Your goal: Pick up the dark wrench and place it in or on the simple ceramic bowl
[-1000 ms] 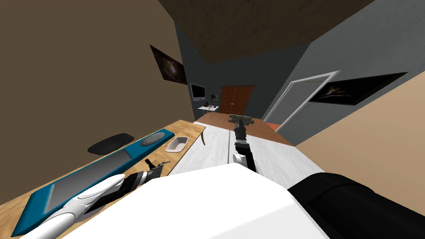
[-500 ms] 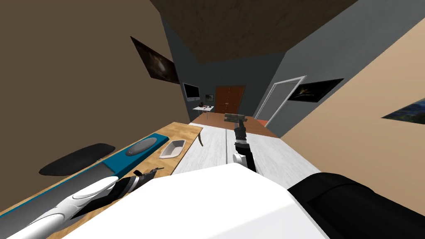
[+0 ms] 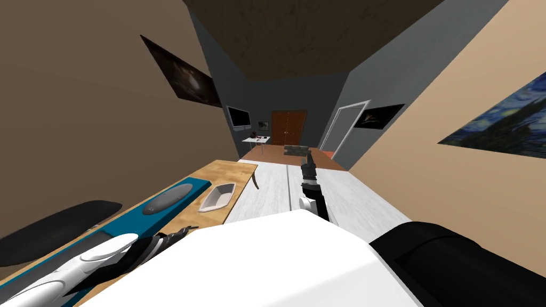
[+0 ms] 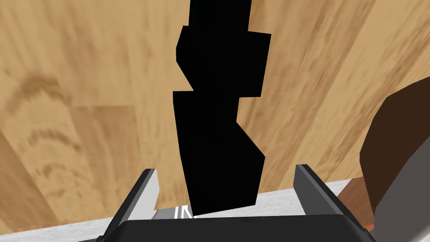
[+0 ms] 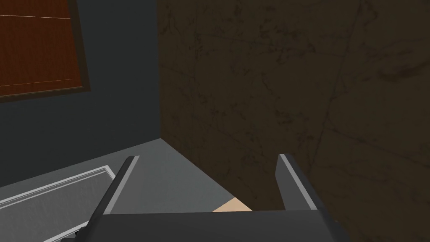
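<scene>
Straddling the dark wrench (image 4: 214, 126), the left pincer (image 4: 225, 169) stands wide, gripping nothing; wrench tip cut off.

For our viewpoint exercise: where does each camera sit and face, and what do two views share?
Head view: on the head, looking down and forward over the wooden table and white bowl; left forearm and right forearm show.
Left wrist view: on the left hand, facing the tabletop; open left tool straddling the black wrench.
Right wrist view: on the outstretched right hand, facing away from the table; open right tool.
Shared: the table, in head and left wrist views.
</scene>
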